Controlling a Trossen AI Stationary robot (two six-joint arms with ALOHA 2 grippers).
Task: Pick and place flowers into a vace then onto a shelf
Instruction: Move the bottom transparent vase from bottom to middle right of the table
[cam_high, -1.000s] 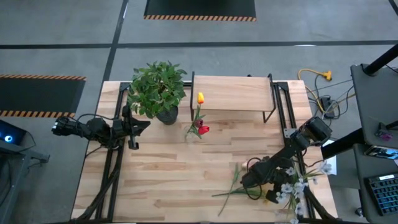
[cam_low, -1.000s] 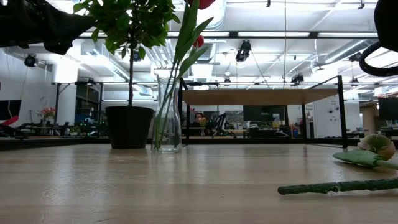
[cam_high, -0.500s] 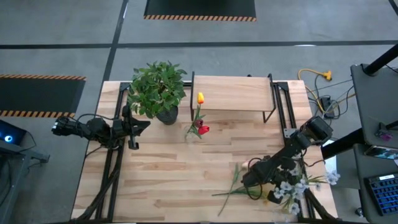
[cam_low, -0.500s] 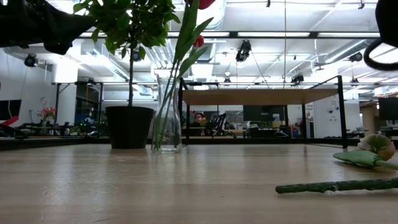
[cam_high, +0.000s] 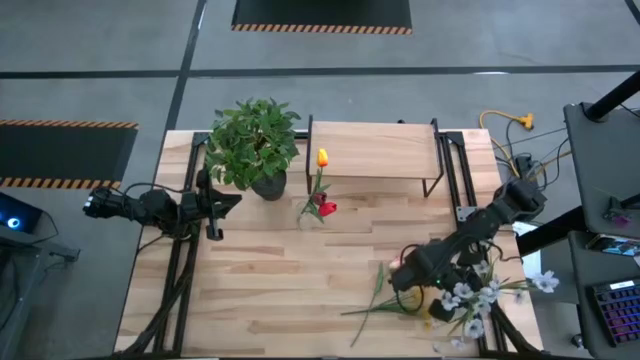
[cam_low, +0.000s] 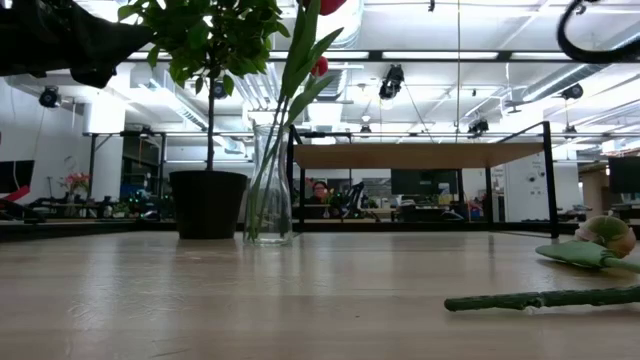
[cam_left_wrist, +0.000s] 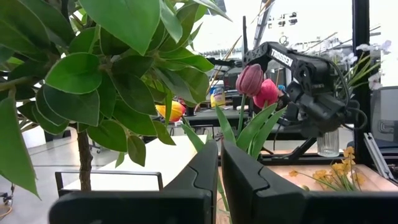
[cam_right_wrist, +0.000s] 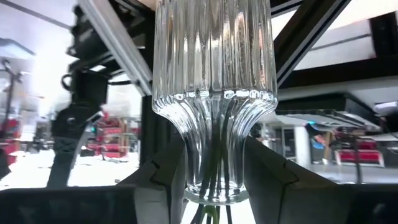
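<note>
**R claw clamped on ribbed vase neck; L arm parked**

R gripper (cam_right_wrist: 214, 169): fingers (cam_right_wrist: 163, 180) pinch the narrow neck of a ribbed glass vase (cam_right_wrist: 214, 62) from both sides. Stems run out through the neck twd the wrist. Gripping the waist prob. stops the wider body slipping through. Seen from above, this arm sits over the table's near right corner, w/ white sprigs (cam_high: 470, 298) fanned out beside it. Whether the base touches the table: can't tell.

Just left of it a loose green stem (cam_high: 375, 300) lies flat on the table, not yet picked. Small yellow blooms (cam_left_wrist: 339, 174) lie nearby.

Further out, a second clear vase (cam_high: 318, 205) w/ red and yellow tulips stands upright in front of the shelf (cam_high: 375, 150), not on it. Shelf top is bare, so the placing step looks undone.

L gripper (cam_left_wrist: 219, 168): fingers pressed together, empty, waiting beside the potted plant (cam_high: 255, 140), clear of the R arm's path.
</note>
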